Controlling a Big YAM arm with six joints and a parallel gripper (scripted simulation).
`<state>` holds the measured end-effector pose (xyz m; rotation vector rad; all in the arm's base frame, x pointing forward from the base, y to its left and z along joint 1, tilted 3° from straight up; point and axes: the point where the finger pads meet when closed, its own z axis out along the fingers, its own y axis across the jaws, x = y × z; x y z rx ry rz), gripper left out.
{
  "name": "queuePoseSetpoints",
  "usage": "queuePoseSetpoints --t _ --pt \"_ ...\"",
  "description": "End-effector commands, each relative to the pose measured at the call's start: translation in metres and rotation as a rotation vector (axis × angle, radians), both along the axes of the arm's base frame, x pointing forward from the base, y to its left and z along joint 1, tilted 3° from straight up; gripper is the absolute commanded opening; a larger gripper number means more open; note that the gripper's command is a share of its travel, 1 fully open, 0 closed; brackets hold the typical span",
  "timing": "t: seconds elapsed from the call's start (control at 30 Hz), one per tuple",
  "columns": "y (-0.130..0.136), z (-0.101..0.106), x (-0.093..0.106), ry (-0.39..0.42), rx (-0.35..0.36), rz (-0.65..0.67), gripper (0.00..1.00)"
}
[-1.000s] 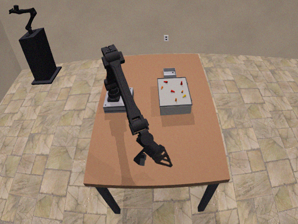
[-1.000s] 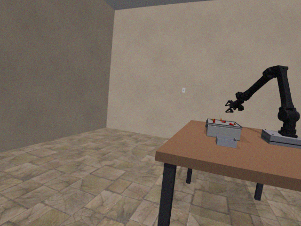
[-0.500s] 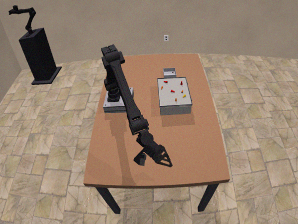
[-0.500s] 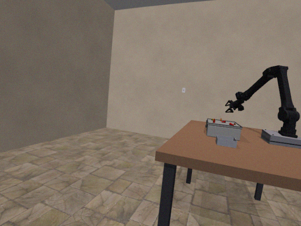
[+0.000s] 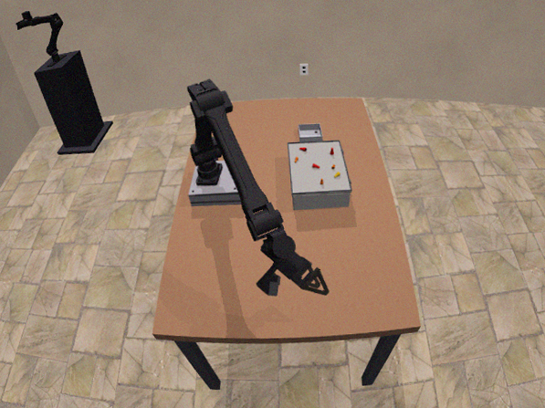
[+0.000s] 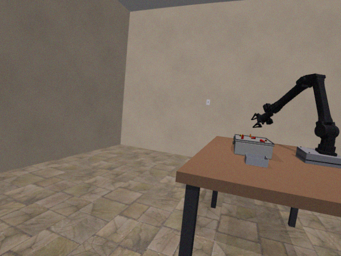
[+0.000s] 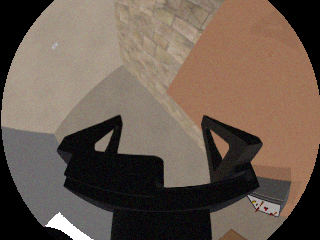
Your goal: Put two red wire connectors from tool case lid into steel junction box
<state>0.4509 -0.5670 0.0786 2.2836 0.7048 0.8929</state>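
Arm base (image 5: pixel 196 196) sits left on the table (image 5: pixel 220 293). The gripper (image 5: pixel 309 280) hangs released and holding nothing above the near table area. To the right, red wire connectors (image 5: pixel 315 165) lie on the tool case lid (image 5: pixel 309 183); the steel junction box (image 5: pixel 310 133) touches its far edge.

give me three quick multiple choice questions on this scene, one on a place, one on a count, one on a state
1. Where is the steel junction box?
A) on the table, beside the tool case
B) on the case's lid
C) on the floor

2. How many red wire connectors lie on the lid?
A) one
B) three
C) six

3. How is the gripper?
A) shut on a red connector
B) shut on a yellow connector
C) open, holding nothing

Answers: A, it sits on the table at the case's far edge; B, the top view shows three red ones; C, its fingers are spread wide with nothing between.
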Motion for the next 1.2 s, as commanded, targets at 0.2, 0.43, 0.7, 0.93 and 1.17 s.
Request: queuePoseSetpoints --t 0.2,0.43,0.7,0.93,1.17 --pt "0.034 0.052 0.047 0.063 -0.181 0.193 1.00" --pt "0.072 0.062 0.077 0.132 -0.278 0.346 1.00" --pt "0.114 0.068 0.102 0.198 -0.373 0.506 1.00" --pt "0.153 0.074 0.121 0.249 -0.458 0.649 1.00" --pt "0.192 0.078 0.136 0.297 -0.541 0.795 1.00"
